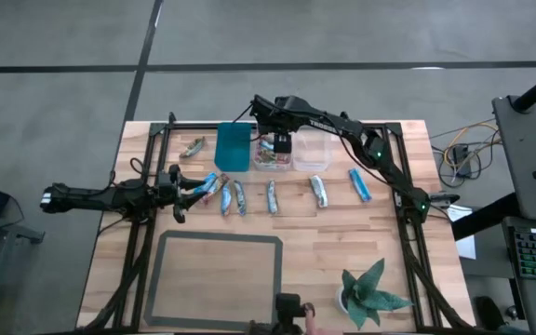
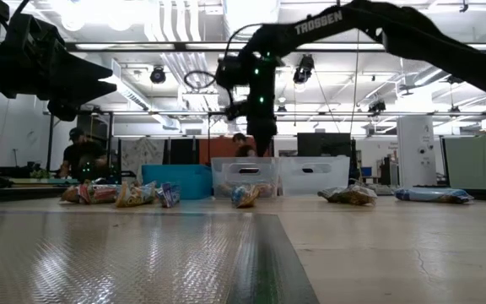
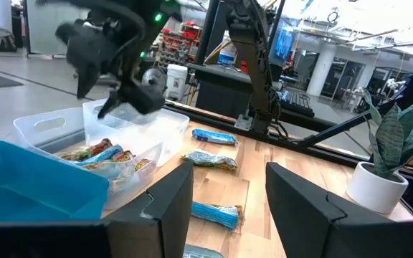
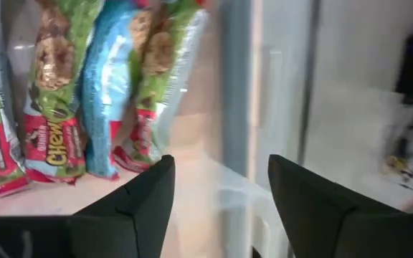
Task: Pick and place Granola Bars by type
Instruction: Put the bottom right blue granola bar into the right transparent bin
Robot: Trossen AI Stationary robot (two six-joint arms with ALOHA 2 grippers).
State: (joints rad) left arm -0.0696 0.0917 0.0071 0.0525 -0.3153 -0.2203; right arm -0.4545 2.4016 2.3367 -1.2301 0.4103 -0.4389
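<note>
1. Right gripper (image 4: 217, 208): jaws apart, nothing between them, poised over the middle clear bin (image 1: 270, 164) (bars (image 4: 84, 86) already inside).
2. A straight lift clear of the rim is advised.
3. Loose Granola Bars (image 1: 270, 196) lie in a row nearer the table's middle.
4. Left gripper (image 3: 224, 208): jaws parted, empty, waiting near that row.

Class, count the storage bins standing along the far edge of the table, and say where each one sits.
3, side by side: the teal bin on the left, a clear bin holding bars in the middle, another clear bin on the right.
</note>
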